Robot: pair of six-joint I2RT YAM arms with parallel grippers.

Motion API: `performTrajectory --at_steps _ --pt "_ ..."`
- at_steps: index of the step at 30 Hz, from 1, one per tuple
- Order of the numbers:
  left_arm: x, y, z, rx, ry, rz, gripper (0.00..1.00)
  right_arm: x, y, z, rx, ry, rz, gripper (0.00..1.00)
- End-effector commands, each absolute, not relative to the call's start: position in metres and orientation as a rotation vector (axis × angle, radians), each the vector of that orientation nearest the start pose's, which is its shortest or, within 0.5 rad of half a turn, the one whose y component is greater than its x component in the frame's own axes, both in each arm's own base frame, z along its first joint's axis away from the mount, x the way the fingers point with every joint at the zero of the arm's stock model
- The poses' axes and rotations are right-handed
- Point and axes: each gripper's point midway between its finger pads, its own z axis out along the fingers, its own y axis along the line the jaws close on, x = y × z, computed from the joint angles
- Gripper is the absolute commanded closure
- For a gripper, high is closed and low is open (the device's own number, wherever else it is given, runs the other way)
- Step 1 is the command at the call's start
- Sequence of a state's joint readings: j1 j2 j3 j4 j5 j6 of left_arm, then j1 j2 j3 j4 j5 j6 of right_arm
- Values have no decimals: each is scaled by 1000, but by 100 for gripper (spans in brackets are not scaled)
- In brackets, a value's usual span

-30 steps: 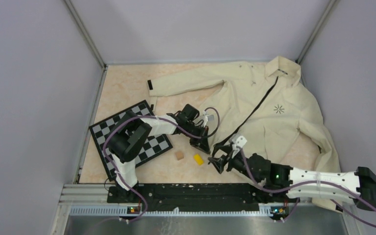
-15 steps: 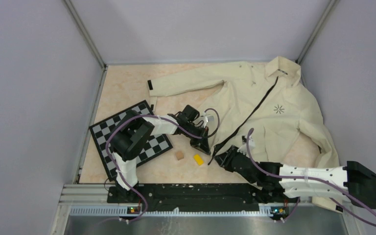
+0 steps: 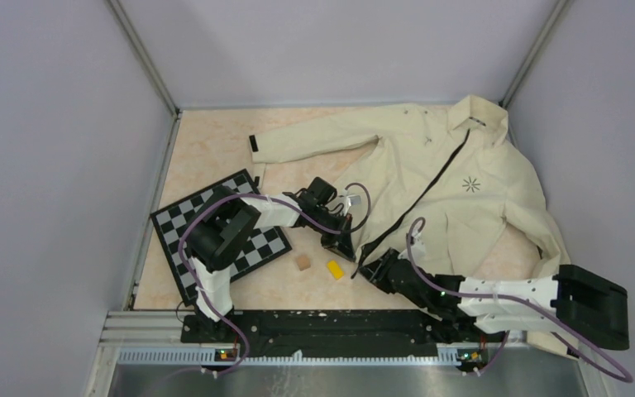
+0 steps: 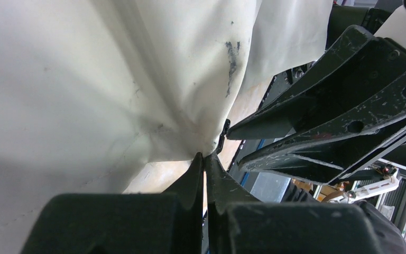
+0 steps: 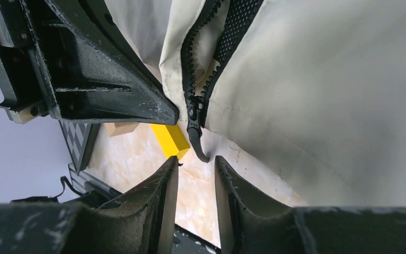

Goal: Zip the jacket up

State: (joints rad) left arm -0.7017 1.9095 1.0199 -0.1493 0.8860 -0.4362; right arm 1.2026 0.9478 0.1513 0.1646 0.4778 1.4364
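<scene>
The cream jacket point(image 3: 479, 211) lies spread at the back right of the table, its dark zipper point(image 3: 432, 184) unjoined along the front. My left gripper point(image 3: 343, 248) is shut on the jacket's bottom hem corner point(image 4: 190, 132), and the fabric bunches at its fingertips point(image 4: 196, 165). My right gripper point(image 3: 368, 269) sits just right of it. In the right wrist view that gripper point(image 5: 195, 160) stands narrowly open, with the black zipper pull point(image 5: 194, 135) hanging just ahead of the gap and nothing between the fingers. The zipper teeth point(image 5: 206, 47) part above the slider.
A checkerboard point(image 3: 215, 231) lies at the left under the left arm. A small wooden block point(image 3: 303, 262) and a yellow block point(image 3: 334, 269) sit on the table just left of both grippers. The yellow block point(image 5: 170, 138) is close to my right gripper's left finger. Grey walls enclose the table.
My right arm has rolled its wrist and pushed the gripper closer to the jacket's hem and zipper end, and its jaws have narrowed. The left gripper has kept its hold and not moved.
</scene>
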Motion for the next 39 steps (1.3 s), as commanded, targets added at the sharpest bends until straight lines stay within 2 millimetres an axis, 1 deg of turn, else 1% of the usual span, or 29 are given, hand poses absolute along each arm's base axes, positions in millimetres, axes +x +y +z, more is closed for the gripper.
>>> performTrajectory --at_steps 1,14,17,22,27,31,35,36,37,38,39 --pt "184 -348 47 743 2668 -1551 100 146 259 54 565 2197 1087 69" --pt "182 -347 47 748 2666 -1553 100 150 268 43 543 2221 1058 69" --pt "182 -347 47 747 2666 -1553 100 151 272 43 535 2225 1066 69" --pt "182 -348 47 749 2665 -1553 100 152 272 40 546 2229 1058 70" --pt "182 -347 46 746 2669 -1549 100 154 279 43 536 2226 1067 70" --pt "182 -347 45 745 2672 -1547 100 154 281 41 539 2235 1067 75" --pt "182 -347 45 746 2671 -1546 100 154 279 40 552 2239 1062 78" --pt "182 -347 45 746 2671 -1546 100 154 278 40 557 2241 1056 81" --pt "182 -347 45 745 2670 -1544 100 154 278 41 566 2242 1057 88" --pt "183 -347 45 746 2671 -1539 100 154 277 41 595 2251 1046 97" --pt "183 -346 44 746 2674 -1532 100 153 274 40 655 2279 1015 100"
